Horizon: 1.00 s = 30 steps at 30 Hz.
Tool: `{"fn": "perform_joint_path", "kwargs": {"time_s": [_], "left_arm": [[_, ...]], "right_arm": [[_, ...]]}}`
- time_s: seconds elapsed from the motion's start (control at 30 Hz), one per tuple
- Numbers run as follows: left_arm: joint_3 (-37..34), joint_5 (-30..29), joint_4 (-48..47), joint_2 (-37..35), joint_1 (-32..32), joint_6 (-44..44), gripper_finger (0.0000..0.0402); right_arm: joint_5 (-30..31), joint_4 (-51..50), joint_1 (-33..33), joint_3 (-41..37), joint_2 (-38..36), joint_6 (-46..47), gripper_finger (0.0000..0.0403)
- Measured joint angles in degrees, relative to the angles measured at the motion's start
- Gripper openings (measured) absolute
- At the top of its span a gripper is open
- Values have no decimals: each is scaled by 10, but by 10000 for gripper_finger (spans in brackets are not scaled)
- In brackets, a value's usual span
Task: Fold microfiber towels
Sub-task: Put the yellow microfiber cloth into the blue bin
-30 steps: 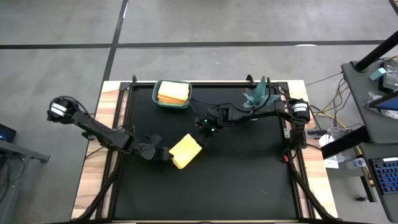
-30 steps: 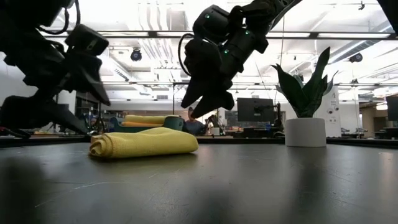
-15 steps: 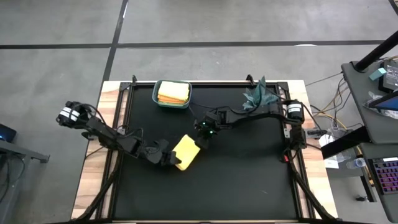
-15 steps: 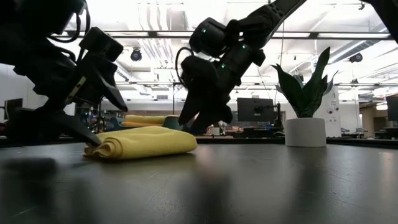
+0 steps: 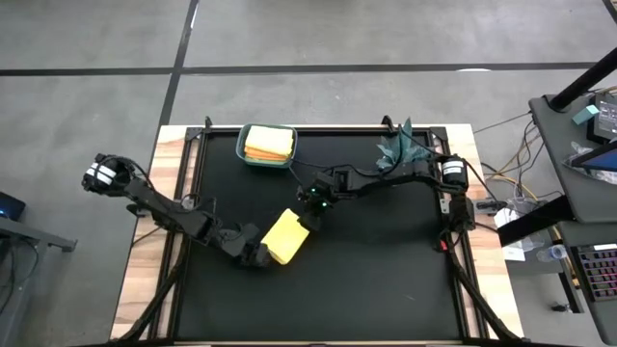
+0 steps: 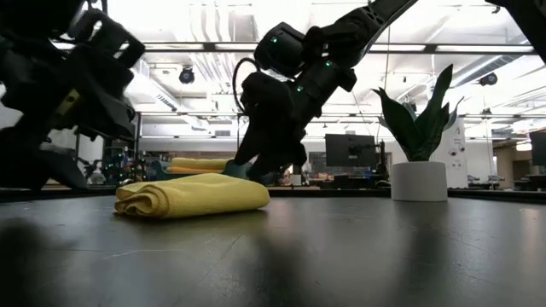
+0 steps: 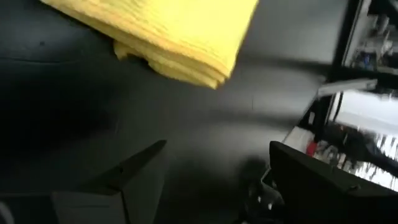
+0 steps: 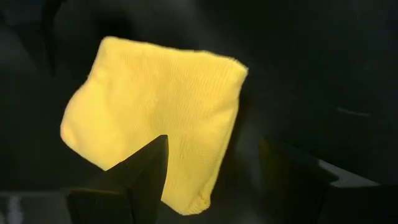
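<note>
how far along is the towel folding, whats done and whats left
Done: folded towels sit stacked in the teal bin, and a yellow towel lies folded on the black mat. In hand: nothing is gripped; the left gripper and right gripper flank that towel with fingers open. Left: probably moving it to the bin. No unfolded towels are visible.

Yellow microfiber towel (image 5: 287,236), folded into a thick small packet, lying flat near the middle of the black table, turned at an angle to the table edges. In the low view (image 6: 193,195) resting as a low rounded bundle, with the rolled layers showing at its left end. More folded towels (image 5: 268,144), yellow and orange, stacked in the teal bin at the far edge, well apart from the first one.
</note>
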Motion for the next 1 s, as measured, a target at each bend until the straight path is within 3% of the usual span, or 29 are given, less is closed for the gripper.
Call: {"fn": "perform_joint_path", "kwargs": {"time_s": [0.33, 0.67, 1.0], "left_arm": [[0, -71, 15, 57, 5, -34, 265], [0, -112, 120, 133, 33, -31, 262], [1, -173, 126, 138, 44, -4, 195]], "right_arm": [[-36, 9, 0, 9, 30, -2, 238], [-60, 20, 0, 9, 32, -5, 238], [-71, 64, 0, 9, 51, -3, 237]]}}
